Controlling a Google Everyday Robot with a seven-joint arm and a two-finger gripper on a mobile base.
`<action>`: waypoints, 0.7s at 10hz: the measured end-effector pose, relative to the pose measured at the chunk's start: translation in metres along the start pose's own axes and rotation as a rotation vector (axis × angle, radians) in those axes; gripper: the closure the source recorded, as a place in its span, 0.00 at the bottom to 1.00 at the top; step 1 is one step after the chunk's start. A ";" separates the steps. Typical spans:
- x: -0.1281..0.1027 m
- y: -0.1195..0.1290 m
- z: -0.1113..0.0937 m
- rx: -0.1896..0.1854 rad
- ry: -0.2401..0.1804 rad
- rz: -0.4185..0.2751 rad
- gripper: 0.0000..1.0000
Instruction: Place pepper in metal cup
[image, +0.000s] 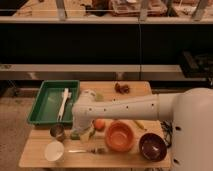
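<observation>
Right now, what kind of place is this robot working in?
Probably a robot test station set up like a kitchen: a small wooden table carries an orange bowl, a green tray and a metal cup, with long dark shelving behind. The gripper hangs low over the table beside the metal cup.

White robot arm (130, 106) spans the wooden table (35, 152); its gripper (83, 131) hangs, apparently, between small shiny steel cup (58, 132) and orange round bowl (120, 136).
</observation>
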 end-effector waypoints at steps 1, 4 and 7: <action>-0.002 0.000 0.003 0.000 -0.002 0.003 0.35; -0.008 -0.005 0.014 0.008 0.013 0.019 0.35; -0.007 -0.007 0.028 0.007 0.026 0.038 0.35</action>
